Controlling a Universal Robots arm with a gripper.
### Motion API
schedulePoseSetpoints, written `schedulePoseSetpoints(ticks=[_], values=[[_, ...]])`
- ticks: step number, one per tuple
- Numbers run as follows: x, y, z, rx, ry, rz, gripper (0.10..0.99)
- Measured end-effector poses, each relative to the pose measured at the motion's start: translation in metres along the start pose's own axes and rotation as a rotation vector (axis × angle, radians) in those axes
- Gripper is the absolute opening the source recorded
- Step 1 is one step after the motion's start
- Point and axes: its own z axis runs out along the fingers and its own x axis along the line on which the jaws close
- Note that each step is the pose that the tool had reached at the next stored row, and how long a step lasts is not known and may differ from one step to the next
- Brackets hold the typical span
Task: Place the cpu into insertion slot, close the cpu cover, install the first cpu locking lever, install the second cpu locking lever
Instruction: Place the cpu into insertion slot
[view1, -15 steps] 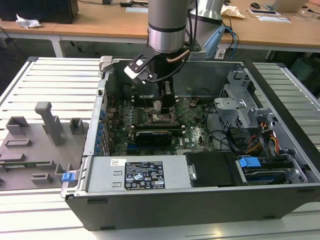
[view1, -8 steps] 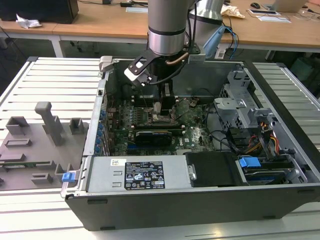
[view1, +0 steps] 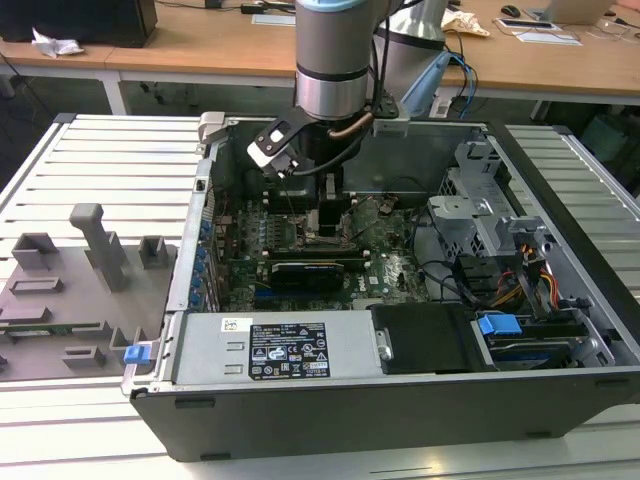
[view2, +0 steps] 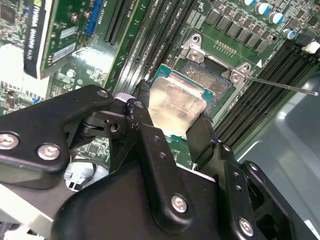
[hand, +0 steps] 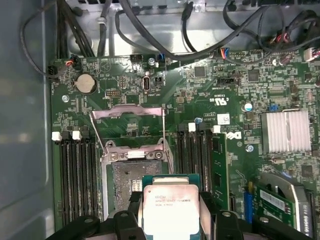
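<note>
My gripper (view2: 172, 114) is shut on the cpu (view2: 175, 106), a flat square chip with a dull silver top on a green base, pinched at two opposite edges by the black fingers (view2: 202, 136). The cpu (hand: 170, 210) hovers slightly tilted over the near edge of the insertion slot (hand: 127, 182), whose dark centre lies bare. The cpu cover (hand: 127, 112) stands swung open on the far side of the slot. Two thin wire locking levers (hand: 164, 131) stick up beside it, one seen in the second wrist view (view2: 280, 85). In the exterior view the gripper (view1: 330, 215) is low inside the open computer case, over the green board.
Long black memory slots (hand: 75, 175) flank the socket on both sides. A green expansion card (view1: 305, 272) lies nearby, with a finned heat sink (hand: 286, 131). Cables (hand: 165, 40) hang along the case wall. A power supply (view1: 275, 350), drive cage (view1: 480, 200) and grey fixture plate (view1: 70, 290) surround the work area.
</note>
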Motion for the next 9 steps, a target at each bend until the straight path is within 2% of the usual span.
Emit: schedulePoseSetpoints(ticks=[3, 6, 9], values=[[0.0024, -0.0004, 0.0059, 0.000, 0.0002, -0.002, 0.537], [0.0059, -0.0008, 0.0088, 0.000, 0.0016, -0.029, 0.537], [0.0126, -0.0014, 0.0128, 0.000, 0.0028, -0.050, 0.537]])
